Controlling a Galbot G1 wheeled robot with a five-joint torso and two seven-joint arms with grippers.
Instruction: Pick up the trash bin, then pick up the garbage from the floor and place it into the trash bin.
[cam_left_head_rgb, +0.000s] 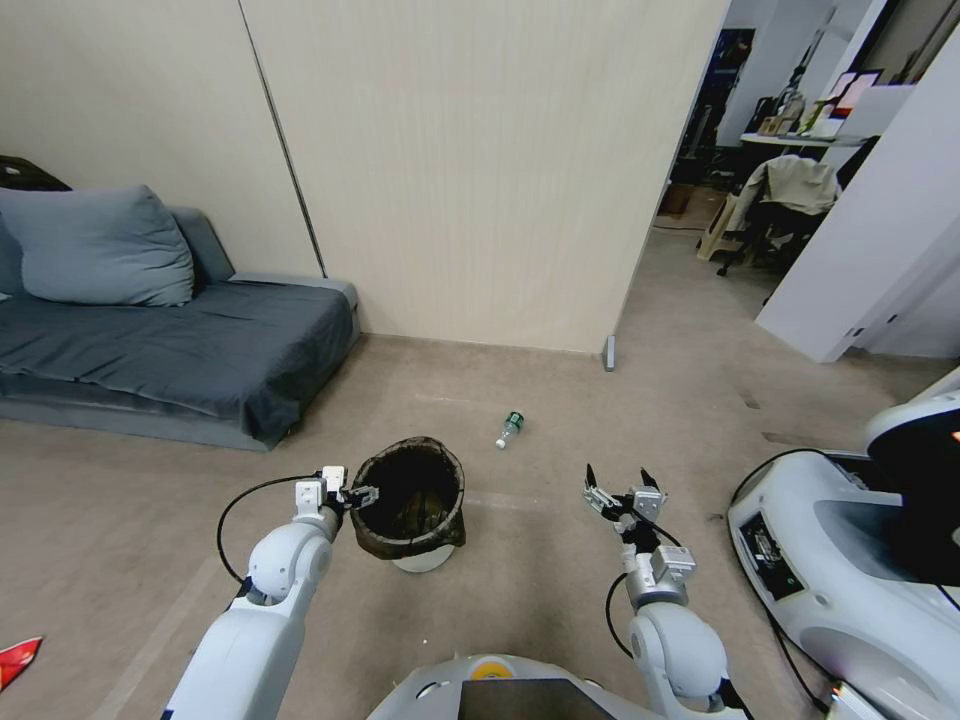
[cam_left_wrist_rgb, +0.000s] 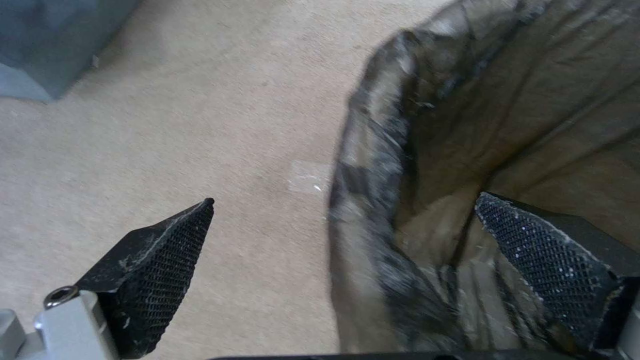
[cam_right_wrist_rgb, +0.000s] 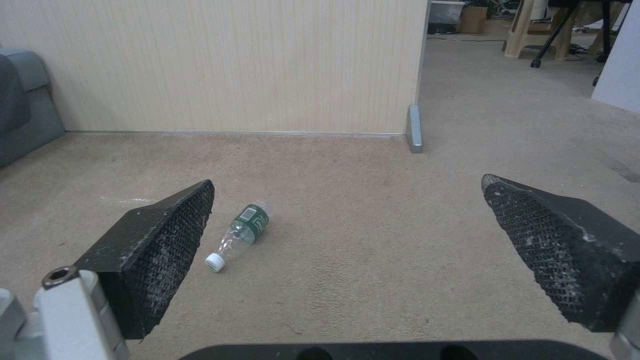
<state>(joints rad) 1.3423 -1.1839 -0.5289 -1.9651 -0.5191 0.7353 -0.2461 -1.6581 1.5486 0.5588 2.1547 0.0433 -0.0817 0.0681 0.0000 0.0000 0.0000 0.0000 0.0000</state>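
The bin (cam_left_head_rgb: 408, 505) stands on the carpet just ahead of the robot, its dark bag folded over the rim. The left gripper (cam_left_head_rgb: 360, 494) is at the rim's left edge, fingers spread, one pad (cam_left_wrist_rgb: 543, 260) inside the bin and the other outside, so the wall sits between them without being pinched yet. The bin looks light and thin-walled; the loose, slick bag could slide under the pads, so a firm bite on rim and bag together seems the best hold, and it may hang tilted from one side. The bottle (cam_left_head_rgb: 510, 429) lies on its side on the floor beyond the bin, toward the wall; clear, light, likely to roll, best taken across its body. The right gripper (cam_left_head_rgb: 622, 492) hovers spread wide, right of the bin. A sofa (cam_left_head_rgb: 180, 350) stands well left, another robot's base (cam_left_head_rgb: 840, 580) close on the right; nothing blocks the bottle.
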